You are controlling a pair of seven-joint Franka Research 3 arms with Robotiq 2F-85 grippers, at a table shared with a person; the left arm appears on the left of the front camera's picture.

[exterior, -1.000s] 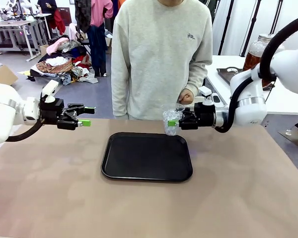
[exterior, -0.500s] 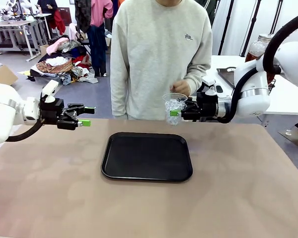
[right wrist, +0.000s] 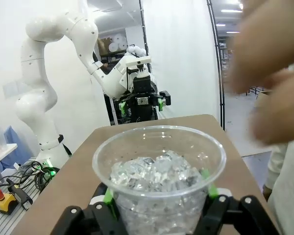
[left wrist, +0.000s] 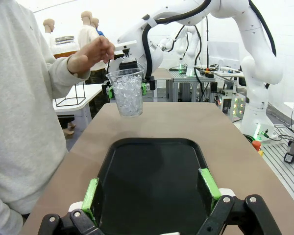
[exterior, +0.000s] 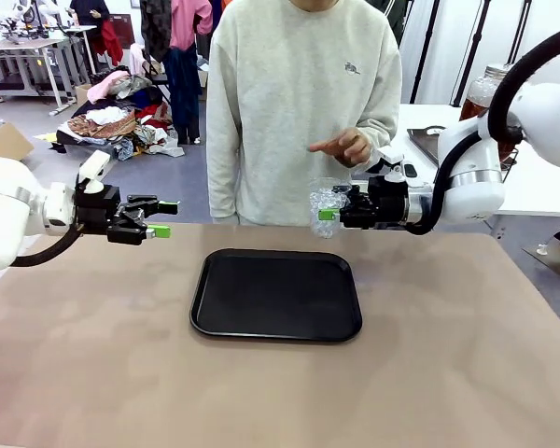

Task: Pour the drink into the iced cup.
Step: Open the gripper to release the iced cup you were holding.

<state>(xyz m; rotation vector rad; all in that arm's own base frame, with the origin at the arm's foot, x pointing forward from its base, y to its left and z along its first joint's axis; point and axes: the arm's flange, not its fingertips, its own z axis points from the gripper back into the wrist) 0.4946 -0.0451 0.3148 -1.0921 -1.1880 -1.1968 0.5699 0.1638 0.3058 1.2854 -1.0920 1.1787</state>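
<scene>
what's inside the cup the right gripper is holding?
Ice pieces fill most of the clear cup; no amber drink is visible. The right gripper leaves the cup's bottom in view.

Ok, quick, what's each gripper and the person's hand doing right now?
Left gripper: open, empty.
Right gripper: shut on the iced cup.
Person's hand: empty, above the cup.
</scene>
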